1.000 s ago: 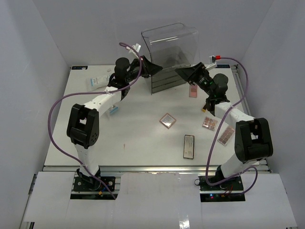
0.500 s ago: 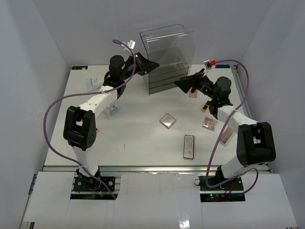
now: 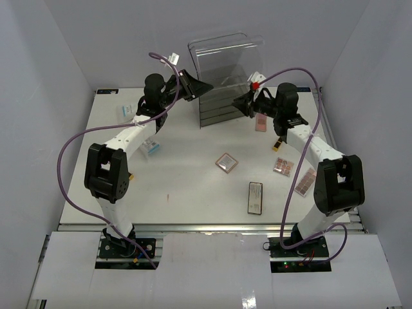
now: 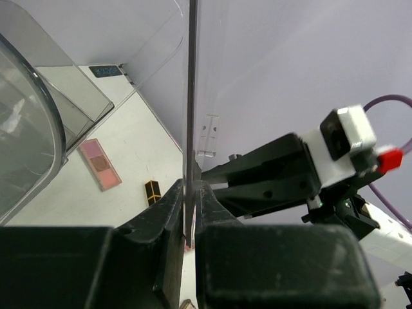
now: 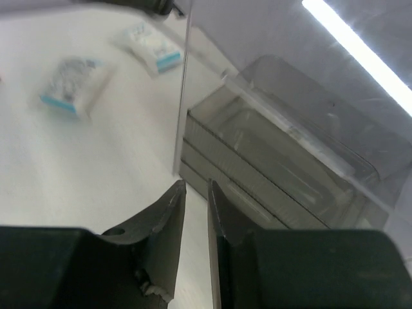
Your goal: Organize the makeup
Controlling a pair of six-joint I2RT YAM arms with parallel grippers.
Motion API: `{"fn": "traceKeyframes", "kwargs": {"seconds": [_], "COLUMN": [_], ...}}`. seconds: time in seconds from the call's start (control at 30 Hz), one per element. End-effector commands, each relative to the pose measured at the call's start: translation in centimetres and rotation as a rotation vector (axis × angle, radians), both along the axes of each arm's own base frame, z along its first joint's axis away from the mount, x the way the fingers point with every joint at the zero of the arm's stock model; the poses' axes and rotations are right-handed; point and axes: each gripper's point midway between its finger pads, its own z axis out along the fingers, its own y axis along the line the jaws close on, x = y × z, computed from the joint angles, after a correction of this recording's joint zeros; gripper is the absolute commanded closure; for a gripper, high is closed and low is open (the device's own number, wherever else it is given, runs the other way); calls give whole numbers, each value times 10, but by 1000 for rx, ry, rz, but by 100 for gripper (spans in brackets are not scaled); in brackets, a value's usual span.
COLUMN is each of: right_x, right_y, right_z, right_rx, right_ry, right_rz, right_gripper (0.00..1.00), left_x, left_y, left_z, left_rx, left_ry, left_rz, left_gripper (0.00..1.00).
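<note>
I saw the left gripper (image 4: pixel 188 188) with its jaws clamped on a wall of the clear acrylic drawer box (image 3: pixel 225 61). The right gripper (image 5: pixel 193 187) had its jaws narrowed to a slit, possibly empty. The makeup (image 3: pixel 284 166) lay loose on the worktop (image 3: pixel 187 187): a palette (image 3: pixel 226 162), a black compact (image 3: pixel 255 197), sachets (image 5: pixel 67 84).

The clear acrylic drawer box (image 3: pixel 225 67) is located at the white table's (image 3: pixel 187 187) far side (drawers stacked low).
</note>
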Motion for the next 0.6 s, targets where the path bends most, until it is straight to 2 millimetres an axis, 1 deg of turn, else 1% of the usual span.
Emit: {"fn": "traceKeyframes", "kwargs": {"seconds": [0.0,0.1,0.13,0.23,0.3,0.33,0.4,0.5,0.53,0.57], "right_x": [0,8,14,28,40,43,46,43,39,38], "right_y": [2,-1,-2,-1,-7,-8,-9,-11,-11,-13], "right_z": [-18,-18,-16,-7,16,22,25,36,47,41], "right_rx": [-324,-498,-557,-687,-711,-721,-746,-750,-730,-748], "right_ry": [-301,-502,-569,-737,-840,-882,-934,-1023,-1072,-1071], "right_rz": [81,39,16,-55,-174,-217,-263,-328,-360,-356], "right_gripper": [72,72,72,73,74,74,73,73,71,71], "left_x": [-11,-12,-12,-12,-12,-11,-11,-11,-12,-11], "left_y": [23,22,23,22,23,23,22,24,23,23], "left_z": [71,71,71,70,68,66,63,62,64,63], "left_rx": [-73,-80,-81,-85,-86,-86,-84,-83,-84,-84], "left_ry": [-141,-134,-132,-129,-121,-116,-109,-107,-108,-107], "left_rz": [47,43,42,41,42,42,40,48,47,48], "left_gripper": [92,92,92,92,92,92,92,91,91,91]}}
